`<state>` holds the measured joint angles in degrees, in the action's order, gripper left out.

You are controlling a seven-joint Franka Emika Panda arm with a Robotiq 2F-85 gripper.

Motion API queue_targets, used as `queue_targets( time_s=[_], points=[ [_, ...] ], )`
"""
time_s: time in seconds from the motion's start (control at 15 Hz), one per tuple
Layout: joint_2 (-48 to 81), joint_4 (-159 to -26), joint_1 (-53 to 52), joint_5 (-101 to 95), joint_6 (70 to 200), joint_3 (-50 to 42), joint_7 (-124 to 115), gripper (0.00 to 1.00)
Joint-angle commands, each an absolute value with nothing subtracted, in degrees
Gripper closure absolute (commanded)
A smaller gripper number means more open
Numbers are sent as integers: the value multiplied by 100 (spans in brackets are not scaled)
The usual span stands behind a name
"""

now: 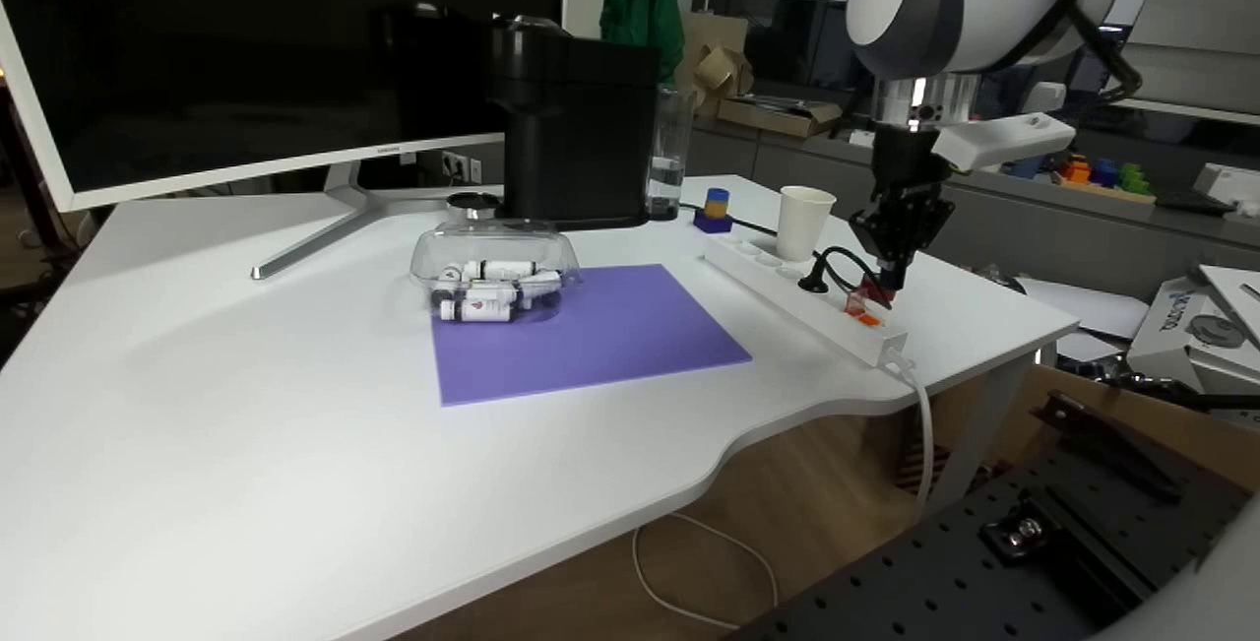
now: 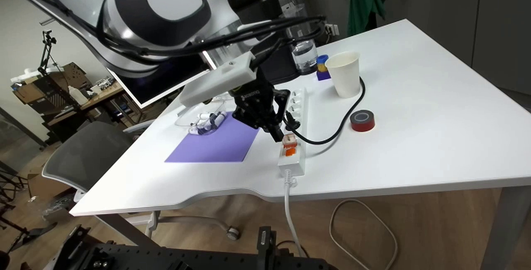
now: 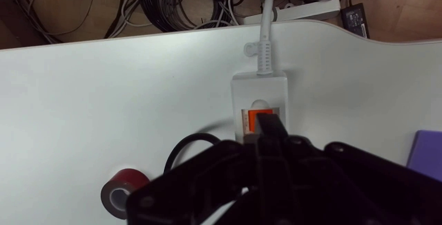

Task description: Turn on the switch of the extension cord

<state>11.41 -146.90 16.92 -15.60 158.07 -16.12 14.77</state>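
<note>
The extension cord is a long white power strip (image 1: 787, 296) lying along the table's side. It also shows in an exterior view (image 2: 299, 116) and in the wrist view (image 3: 259, 88). Its orange switch (image 2: 290, 151) sits near the cable end and also shows in an exterior view (image 1: 868, 319). A clear reddish piece (image 2: 289, 139) stands beside the switch. My gripper (image 3: 262, 128) points down with its fingers together and nothing visible between them. In the wrist view its fingertip covers part of the switch (image 3: 253, 119). In both exterior views the tip is above the strip, near the reddish piece; contact is not visible.
A black plug (image 1: 814, 282) with a looped black cable is in the strip. A paper cup (image 2: 345, 75) stands beside the strip. A red tape roll (image 2: 362, 120) lies nearby. A purple mat (image 1: 591, 336), clear box (image 1: 497, 272) and black machine (image 1: 581, 129) are farther off.
</note>
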Motion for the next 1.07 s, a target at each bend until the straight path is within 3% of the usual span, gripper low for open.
queue_targets(
  time_s=[0.0, 1.0],
  points=[
    [1575, -14324, 1701, -1516, 15834, -1542, 1740, 100],
    [2375, -13782, 1801, -1439, 15809, -1301, 2196, 100]
  ],
)
